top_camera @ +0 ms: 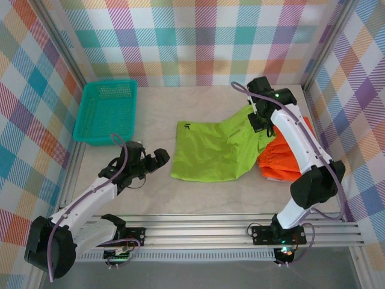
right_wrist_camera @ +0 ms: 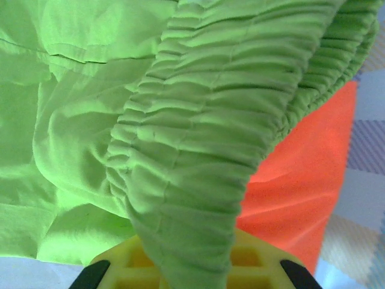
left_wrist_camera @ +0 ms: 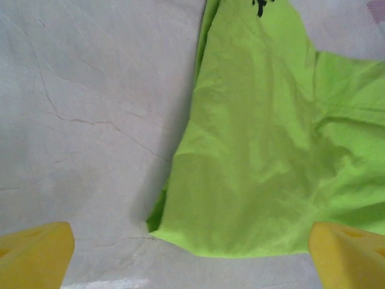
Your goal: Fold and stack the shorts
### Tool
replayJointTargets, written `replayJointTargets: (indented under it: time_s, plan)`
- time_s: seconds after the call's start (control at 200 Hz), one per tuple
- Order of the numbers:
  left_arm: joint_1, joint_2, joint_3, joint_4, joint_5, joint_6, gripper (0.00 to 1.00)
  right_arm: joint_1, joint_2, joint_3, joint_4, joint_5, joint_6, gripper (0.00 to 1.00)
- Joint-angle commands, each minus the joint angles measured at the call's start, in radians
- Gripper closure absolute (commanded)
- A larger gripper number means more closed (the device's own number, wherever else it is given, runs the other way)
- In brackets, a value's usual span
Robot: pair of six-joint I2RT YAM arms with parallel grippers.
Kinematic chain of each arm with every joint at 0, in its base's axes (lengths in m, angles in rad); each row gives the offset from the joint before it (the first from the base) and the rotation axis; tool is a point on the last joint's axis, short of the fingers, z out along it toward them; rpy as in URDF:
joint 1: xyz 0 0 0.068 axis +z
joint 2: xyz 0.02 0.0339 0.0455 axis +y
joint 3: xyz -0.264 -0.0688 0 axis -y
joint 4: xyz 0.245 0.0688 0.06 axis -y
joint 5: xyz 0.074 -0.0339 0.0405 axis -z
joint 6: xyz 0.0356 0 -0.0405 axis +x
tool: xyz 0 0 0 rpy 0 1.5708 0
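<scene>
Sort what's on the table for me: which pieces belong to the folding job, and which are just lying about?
Job: lime green fabric shorts with gathered elastic waist, waistband gripped by the right tool; bright orange fabric shorts, to their right.
Lying about: teal plastic mesh basket, far left, apart from the shorts.

Pale table [top_camera: 150, 201], teal basket [top_camera: 105, 111] far left, lime shorts [top_camera: 207, 150] centre, orange shorts [top_camera: 274, 167] right
</scene>
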Motion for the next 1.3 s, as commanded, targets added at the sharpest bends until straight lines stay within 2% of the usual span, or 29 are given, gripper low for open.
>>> replayJointTargets:
  time_s: [0.0, 0.115, 0.165, 0.22, 0.395, 0.665, 0.815, 0.98, 1.295]
  plan:
    - [-0.023, 0.06, 0.047, 0.041, 0.034, 0.003, 0.04, 0.032, 0.035, 0.08, -0.049, 0.098, -0.05, 1.0]
    - [-0.045, 0.137, 0.086, 0.084, 0.048, -0.003, 0.15, 0.059, 0.077, 0.134, -0.068, 0.133, -0.056, 1.0]
    - [-0.059, 0.171, 0.099, 0.108, 0.052, -0.01, 0.25, 0.07, 0.095, 0.158, -0.079, 0.143, -0.054, 1.0]
    - [-0.079, 0.212, 0.111, 0.129, 0.049, -0.022, 0.42, 0.082, 0.113, 0.187, -0.093, 0.149, -0.05, 1.0]
    - [-0.141, 0.36, 0.143, 0.18, 0.045, -0.049, 0.66, 0.114, 0.167, 0.266, -0.126, 0.169, -0.041, 1.0]
    - [-0.229, 0.527, 0.142, 0.231, 0.017, -0.077, 0.87, 0.158, 0.248, 0.385, -0.176, 0.192, -0.035, 1.0]
    - [-0.277, 0.562, 0.094, 0.253, -0.016, -0.117, 0.95, 0.189, 0.296, 0.464, -0.214, 0.198, -0.02, 1.0]
    - [-0.311, 0.582, 0.043, 0.306, -0.032, -0.157, 0.96, 0.256, 0.368, 0.553, -0.252, 0.196, 0.035, 1.0]
    - [-0.354, 0.616, 0.068, 0.31, -0.055, -0.165, 0.96, 0.37, 0.547, 0.726, -0.363, 0.153, 0.181, 1.0]
